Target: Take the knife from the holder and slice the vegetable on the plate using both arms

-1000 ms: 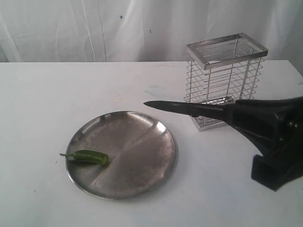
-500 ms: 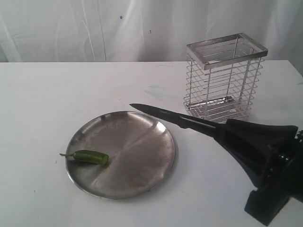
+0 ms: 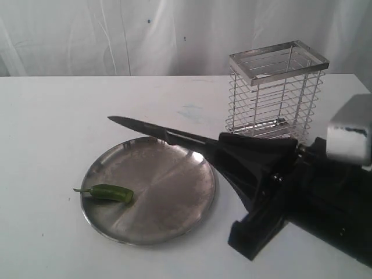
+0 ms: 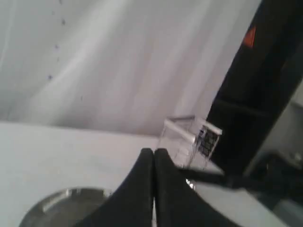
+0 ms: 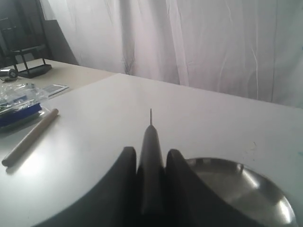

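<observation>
The knife (image 3: 152,131) was clamped in the right gripper (image 3: 226,147), blade pointing left over the far rim of the plate (image 3: 165,200). The left gripper (image 4: 154,153) had its fingers pressed together.

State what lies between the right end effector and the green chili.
Only bare plate. In the exterior view, nothing sits on the steel between the right end effector, shut on the knife, and the chili.
</observation>
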Robot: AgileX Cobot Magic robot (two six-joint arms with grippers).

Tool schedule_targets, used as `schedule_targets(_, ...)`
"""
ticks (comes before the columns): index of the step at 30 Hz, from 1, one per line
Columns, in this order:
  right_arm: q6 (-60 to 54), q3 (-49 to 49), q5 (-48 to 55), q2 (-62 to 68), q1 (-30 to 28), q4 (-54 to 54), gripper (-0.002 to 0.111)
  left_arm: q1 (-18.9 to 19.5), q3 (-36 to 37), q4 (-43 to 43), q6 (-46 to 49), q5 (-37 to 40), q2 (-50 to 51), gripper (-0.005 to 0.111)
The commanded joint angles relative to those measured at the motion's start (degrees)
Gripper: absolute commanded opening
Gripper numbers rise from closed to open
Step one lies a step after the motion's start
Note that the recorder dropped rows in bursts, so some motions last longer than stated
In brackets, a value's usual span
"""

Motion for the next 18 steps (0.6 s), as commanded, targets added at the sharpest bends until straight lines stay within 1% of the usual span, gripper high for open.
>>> schedule_targets(1,-1.12,-4.16,-2.69,1.53,0.35,-0.14,0.005,-0.38,-0.5,10.23,-5.26,-4.01,11.49,0.0)
schedule_targets(2,-1.12,-5.1,-2.39,1.8,0.35,-0.14,0.005,-0.38,-0.5,8.4,-2.02,-4.01,13.9,0.0)
schedule_targets(4,-1.12,-6.6,-1.9,2.12,0.35,-0.14,0.005,-0.38,-0.5,3.9,5.75,-4.89,18.05,0.004)
schedule_targets(6,-1.12,-8.1,-0.6,2.64,0.35,-0.14,0.005,-0.38,-0.5,-3.1,15.31,-7.39,22.3,0.011)
schedule_targets(8,-1.12,-9.1,0.73,3.5,0.35,-0.59,0.005,-0.38,-0.5,-10.74,27.21,-10.56,27.33,0.017)
schedule_targets(12,-0.88,-10.22,0.6,5.07,0.35,-0.95,0.005,-0.38,-0.62,-22.71,41.33,-13.96,37.18,0.018)
schedule_targets(14,-0.48,-10.99,0.5,6.51,0.35,-0.95,0.005,-0.49,-1.88,-27.06,50.12,-18.17,44.11,0.018)
schedule_targets(15,-0.15,-11.22,0.5,7.13,0.35,-0.95,0.005,-0.83,-2.65,-27.76,51.41,-19.58,46.78,0.018)
schedule_targets(18,0.4,-11.37,-0.45,9.07,0.35,-1.31,0.005,-3.05,-5.81,-29.43,54.13,-19.82,52.16,0.018)
